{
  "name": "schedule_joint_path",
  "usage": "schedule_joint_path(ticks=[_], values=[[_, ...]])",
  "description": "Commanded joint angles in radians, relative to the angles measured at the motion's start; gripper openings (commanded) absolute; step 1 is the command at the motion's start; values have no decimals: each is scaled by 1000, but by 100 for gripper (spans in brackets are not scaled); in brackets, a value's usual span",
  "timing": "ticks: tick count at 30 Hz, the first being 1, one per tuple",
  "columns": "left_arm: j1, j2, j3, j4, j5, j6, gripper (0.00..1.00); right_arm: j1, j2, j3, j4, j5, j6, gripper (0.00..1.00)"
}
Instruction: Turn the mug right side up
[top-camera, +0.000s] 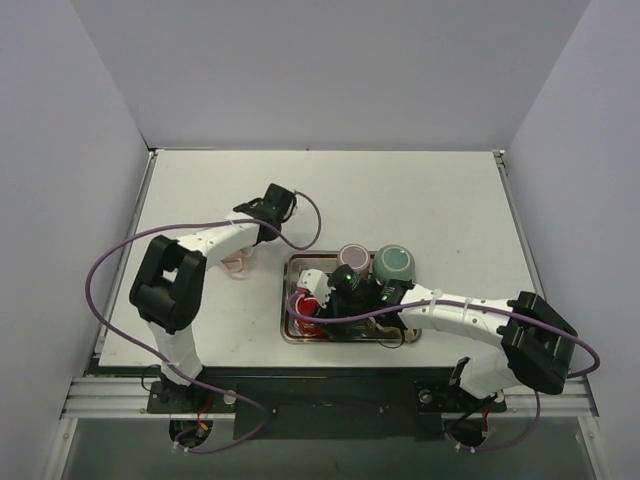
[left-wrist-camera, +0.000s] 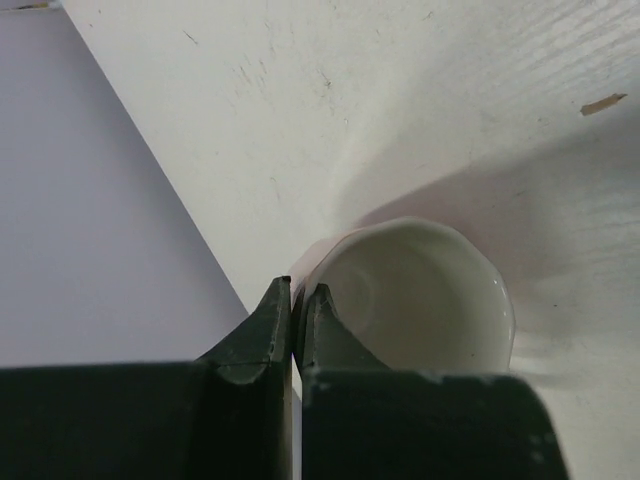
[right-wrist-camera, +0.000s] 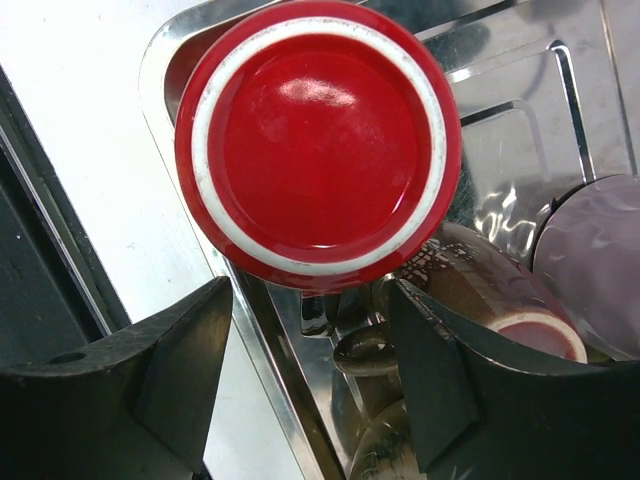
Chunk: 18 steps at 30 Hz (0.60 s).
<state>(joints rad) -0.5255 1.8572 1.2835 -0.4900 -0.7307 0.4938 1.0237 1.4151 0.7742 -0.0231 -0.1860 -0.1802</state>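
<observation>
Seen from above, the metal tray (top-camera: 297, 266) is shown crowded. A red mug (top-camera: 312, 300), base up, sits at its 9 o'clock end. A mauve mug (top-camera: 352, 256) and a green mug (top-camera: 394, 262) are packed along 12 to 1 o'clock, and a brown mug (right-wrist-camera: 470, 280) is wedged on its side against the red one. A gap between the red and mauve mugs is offered; the red base is exposed, with the right gripper (right-wrist-camera: 310, 300) spread wide before it. At the tray's 9 o'clock, passage is blocked by a pale mug (left-wrist-camera: 420, 290) and the left gripper (left-wrist-camera: 300, 300), pinched closed just beside its rim. From 10 to 2 o'clock bare table (top-camera: 400, 190) is seen, hemmed in by grey walls (top-camera: 330, 70).
</observation>
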Motion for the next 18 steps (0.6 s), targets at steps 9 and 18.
schedule_joint_path(ticks=[9,18], values=[[413,-135,162,-4,809,-288,0,-5,-33,-23,67,30,39,59],[519,-66,73,129,942,-301,0,-5,-24,-18,66,26,39,59]])
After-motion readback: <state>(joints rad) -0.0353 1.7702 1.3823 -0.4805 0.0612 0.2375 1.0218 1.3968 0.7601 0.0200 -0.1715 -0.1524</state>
